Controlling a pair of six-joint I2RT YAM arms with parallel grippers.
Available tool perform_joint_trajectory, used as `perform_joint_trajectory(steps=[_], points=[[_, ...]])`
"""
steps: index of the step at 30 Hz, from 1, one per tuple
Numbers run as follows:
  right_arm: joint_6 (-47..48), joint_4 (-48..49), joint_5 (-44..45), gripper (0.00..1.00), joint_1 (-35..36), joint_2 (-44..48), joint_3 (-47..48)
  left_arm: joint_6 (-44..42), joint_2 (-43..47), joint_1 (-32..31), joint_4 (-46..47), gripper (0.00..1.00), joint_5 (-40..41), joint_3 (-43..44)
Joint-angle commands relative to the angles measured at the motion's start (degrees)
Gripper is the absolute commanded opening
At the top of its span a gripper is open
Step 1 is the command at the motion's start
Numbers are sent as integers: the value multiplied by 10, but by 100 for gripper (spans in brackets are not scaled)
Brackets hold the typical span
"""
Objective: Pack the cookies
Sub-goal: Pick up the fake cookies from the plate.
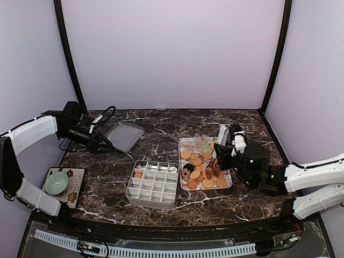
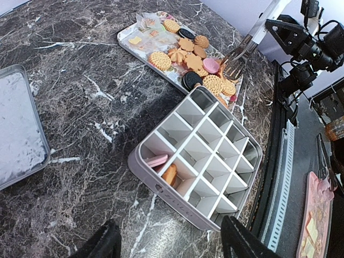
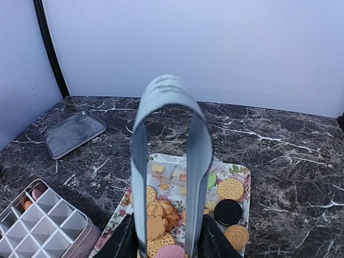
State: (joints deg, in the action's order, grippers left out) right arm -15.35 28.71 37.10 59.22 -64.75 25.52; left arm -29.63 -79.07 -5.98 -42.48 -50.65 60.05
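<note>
The cookies (image 1: 201,167) lie heaped on a flower-patterned tray (image 1: 188,142): golden rounds, a black sandwich cookie (image 3: 228,211) and a pink cookie (image 3: 171,251). My right gripper (image 3: 166,236) is shut on the metal tongs (image 3: 196,156), whose arms stand spread over the heap with the pink cookie between them. In a corner cell of the grey divided box (image 2: 236,140) lies a pink cookie (image 2: 157,159), with an orange cookie (image 2: 170,174) in the cell beside it. My left gripper (image 2: 172,244) is open and holds nothing, off to the left by the lid.
The box's metal lid (image 1: 123,135) lies at the back left, just beside my left gripper (image 1: 102,144). A green bowl (image 1: 56,183) stands on a patterned mat at the front left. The divided box (image 1: 153,184) sits just left of the tray.
</note>
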Motion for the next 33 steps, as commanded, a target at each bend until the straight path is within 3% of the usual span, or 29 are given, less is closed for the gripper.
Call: perform_joint_trajectory(steps=[1, 12, 17, 19, 21, 33], points=[[-15, 33, -11, 35, -3, 12, -13, -6, -3, 3, -14, 65, -17, 12], [-27, 61, -40, 12, -3, 15, 1, -4, -6, 2, -15, 64, -19, 16], [-29, 60, -40, 17, -3, 7, 9, -7, -5, 2, -16, 64, -18, 14], [-30, 63, -36, 33, -3, -2, 8, -6, -5, 2, -16, 64, -20, 13], [-34, 71, -35, 38, -3, -12, 5, -7, -5, 2, -16, 64, -21, 13], [-37, 153, -14, 29, -11, -49, -10, -8, -4, 2, -19, 64, -24, 11]])
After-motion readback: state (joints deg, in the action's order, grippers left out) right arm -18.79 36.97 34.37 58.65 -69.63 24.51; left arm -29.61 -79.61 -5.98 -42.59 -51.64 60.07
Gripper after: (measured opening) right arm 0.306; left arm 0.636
